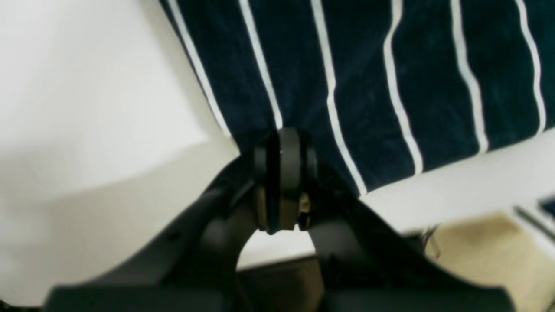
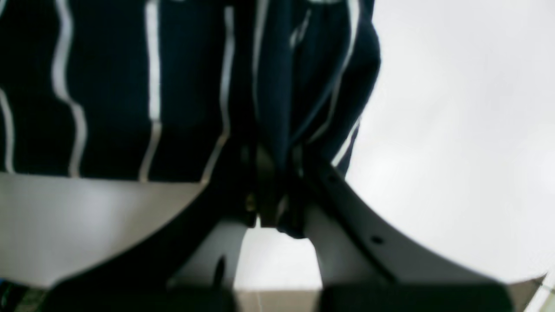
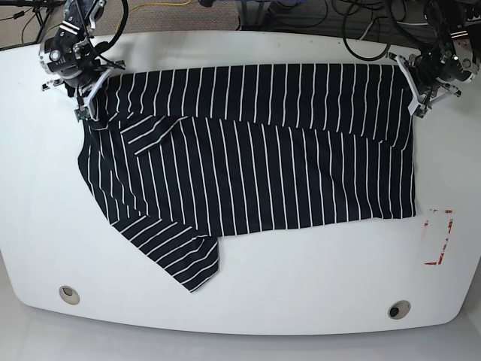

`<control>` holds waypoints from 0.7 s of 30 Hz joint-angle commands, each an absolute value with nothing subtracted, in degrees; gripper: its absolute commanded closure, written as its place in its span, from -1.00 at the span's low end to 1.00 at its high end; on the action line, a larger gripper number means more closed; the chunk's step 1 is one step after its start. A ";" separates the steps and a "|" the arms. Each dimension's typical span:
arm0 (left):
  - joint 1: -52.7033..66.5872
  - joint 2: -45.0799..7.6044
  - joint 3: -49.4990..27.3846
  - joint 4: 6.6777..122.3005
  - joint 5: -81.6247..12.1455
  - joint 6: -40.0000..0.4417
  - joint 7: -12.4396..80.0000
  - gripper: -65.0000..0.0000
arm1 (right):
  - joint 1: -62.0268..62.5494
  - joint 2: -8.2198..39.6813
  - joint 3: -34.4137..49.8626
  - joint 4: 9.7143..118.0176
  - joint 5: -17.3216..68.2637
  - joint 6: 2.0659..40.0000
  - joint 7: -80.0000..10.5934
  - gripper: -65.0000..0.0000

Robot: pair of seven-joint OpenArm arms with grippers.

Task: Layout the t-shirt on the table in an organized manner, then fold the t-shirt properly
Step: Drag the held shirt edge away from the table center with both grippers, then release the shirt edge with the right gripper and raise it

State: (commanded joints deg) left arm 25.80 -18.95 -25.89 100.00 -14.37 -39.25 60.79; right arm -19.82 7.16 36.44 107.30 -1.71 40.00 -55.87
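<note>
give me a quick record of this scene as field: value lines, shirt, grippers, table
garment: t-shirt, dark with thin white stripes, spread across the table, top part folded down over the body
sleeve: one sticks out toward the near edge, on the right arm's side
left gripper: shut on a far corner of the shirt
right gripper: shut on bunched fabric at the other far corner
table marks: two grommet holes, red-and-white tape rectangle

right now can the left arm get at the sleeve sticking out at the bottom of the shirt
Probably not as things stand. The left gripper is shut on the t-shirt at its far corner, while that sleeve lies at the opposite near side, closer to the right gripper. It would have to let go first.
</note>
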 joint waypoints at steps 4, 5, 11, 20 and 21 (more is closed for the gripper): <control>25.89 -20.00 -27.30 99.74 -14.29 -39.43 60.79 0.98 | -22.20 7.96 36.18 107.30 -1.71 40.00 -55.87 0.96; 25.71 -20.00 -27.56 99.74 -14.29 -39.43 60.79 0.98 | -22.55 8.22 36.09 107.38 -1.63 40.00 -55.87 0.96; 25.36 -21.32 -27.47 99.74 -14.20 -39.34 60.79 0.97 | -24.22 9.27 34.77 107.38 -1.71 40.00 -55.96 0.95; 23.08 -21.93 -27.30 96.22 -11.12 -39.52 60.62 0.97 | -25.19 12.44 33.36 107.74 -1.71 40.00 -55.96 0.12; 22.99 -22.02 -27.30 95.69 -11.12 -39.52 60.62 0.97 | -25.10 12.88 33.36 107.82 -1.71 40.00 -55.96 0.02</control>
State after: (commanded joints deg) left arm 22.99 -22.02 -27.30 95.69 -11.12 -39.52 60.62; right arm -25.10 12.88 33.36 107.82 -1.71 40.00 -55.96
